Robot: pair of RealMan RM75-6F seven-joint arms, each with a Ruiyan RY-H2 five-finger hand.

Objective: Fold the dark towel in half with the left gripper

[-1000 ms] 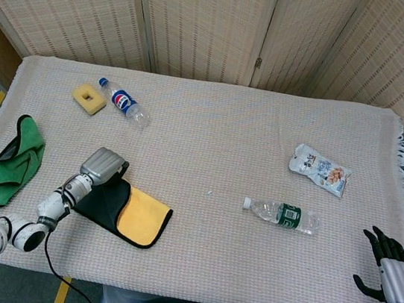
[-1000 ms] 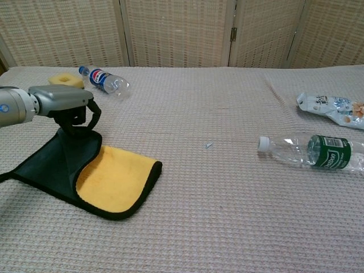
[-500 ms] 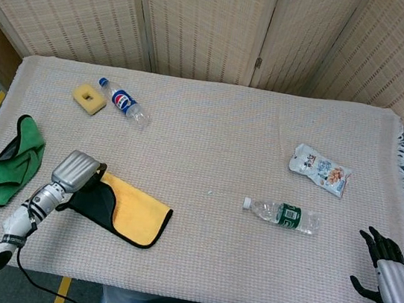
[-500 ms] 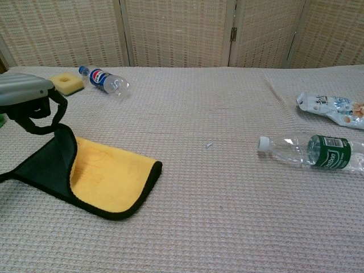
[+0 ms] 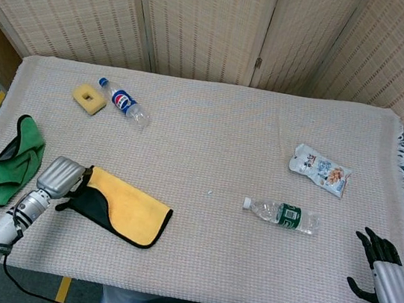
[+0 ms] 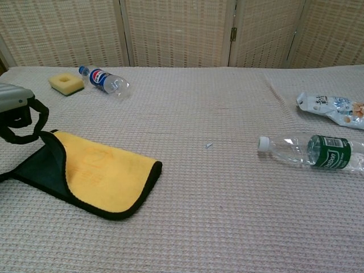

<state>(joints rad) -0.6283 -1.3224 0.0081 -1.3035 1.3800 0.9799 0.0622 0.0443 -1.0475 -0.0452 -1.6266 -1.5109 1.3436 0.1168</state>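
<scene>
Towel lies near the front left of the table, yellow face up over most of it, dark face showing only on the left flap by the hand. Left hand sits at the towel's left edge; in the chest view its fingers curl beside the raised dark corner, but I cannot tell whether they actually grip the cloth (contact point is at the frame edge). Right hand hangs off the right front edge, fingers spread, holding nothing. Judgement: fold not made. To do it well, confirm a firm pinch on the left edge, lift just clear, carry it leftwards across the dark, lay edge on edge, then let go.
</scene>
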